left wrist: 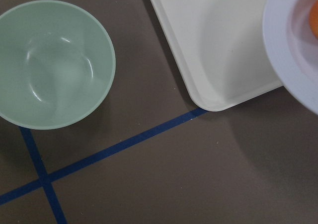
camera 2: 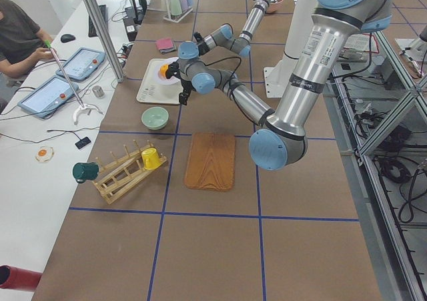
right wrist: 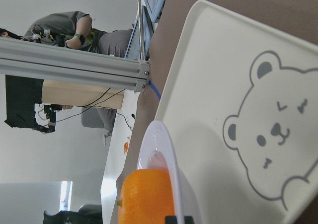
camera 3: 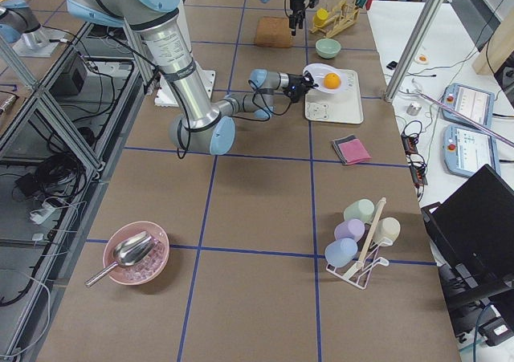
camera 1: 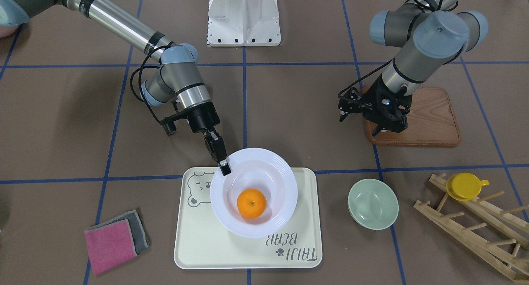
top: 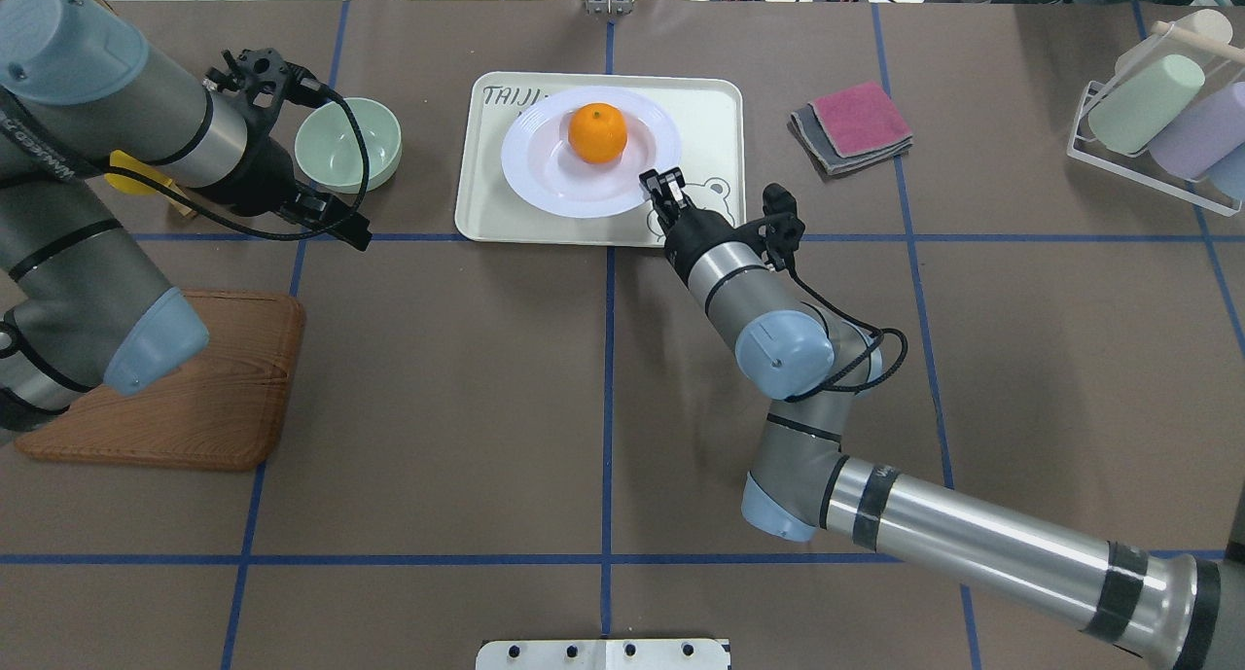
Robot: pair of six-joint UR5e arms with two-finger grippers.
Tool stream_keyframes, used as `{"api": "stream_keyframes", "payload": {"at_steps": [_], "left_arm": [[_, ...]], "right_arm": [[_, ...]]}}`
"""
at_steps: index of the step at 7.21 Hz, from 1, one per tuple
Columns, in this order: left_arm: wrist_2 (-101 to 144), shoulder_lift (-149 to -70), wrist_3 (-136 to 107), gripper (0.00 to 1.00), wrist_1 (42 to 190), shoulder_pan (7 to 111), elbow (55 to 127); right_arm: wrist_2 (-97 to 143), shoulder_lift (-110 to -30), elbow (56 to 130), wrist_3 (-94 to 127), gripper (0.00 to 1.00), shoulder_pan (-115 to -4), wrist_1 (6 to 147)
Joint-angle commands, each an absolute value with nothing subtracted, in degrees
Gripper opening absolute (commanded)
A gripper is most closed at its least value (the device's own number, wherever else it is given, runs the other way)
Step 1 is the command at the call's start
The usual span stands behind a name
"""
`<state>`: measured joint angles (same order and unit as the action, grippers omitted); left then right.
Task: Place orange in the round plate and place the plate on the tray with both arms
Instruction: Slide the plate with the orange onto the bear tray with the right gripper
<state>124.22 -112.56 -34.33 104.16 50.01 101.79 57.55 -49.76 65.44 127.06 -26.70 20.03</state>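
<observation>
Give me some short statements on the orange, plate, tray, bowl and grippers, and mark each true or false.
1. The orange lies in the round plate. True.
2. The tray carries nothing. False: the round plate stands on it.
3. The right gripper is at the round plate's rim. True.
4. The green bowl sits on the tray. False: it sits beside the tray.
5. The left gripper touches the round plate. False: it hangs apart from it.

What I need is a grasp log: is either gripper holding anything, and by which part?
The right gripper clamps the plate by its rim on the robot's side; the left gripper holds nothing.
</observation>
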Motion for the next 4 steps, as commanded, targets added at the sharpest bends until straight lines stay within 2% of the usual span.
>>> {"api": "stream_keyframes", "payload": {"at_steps": [1, 3, 4], "left_arm": [[124.2, -111.4, -34.4, 0.99, 104.0, 49.9, 103.4], [124.0, -111.4, -34.3, 0.99, 104.0, 49.8, 103.0], [124.0, -111.4, -34.3, 0.99, 104.1, 49.7, 102.8]], "right_arm": [[58.1, -43.1, 57.7, 130.1, 0.00, -28.4, 24.3], [58.3, -42.5, 55.6, 130.1, 0.00, -28.5, 24.4], [58.8, -41.5, 53.9, 130.1, 0.17, -28.5, 24.4]]}}
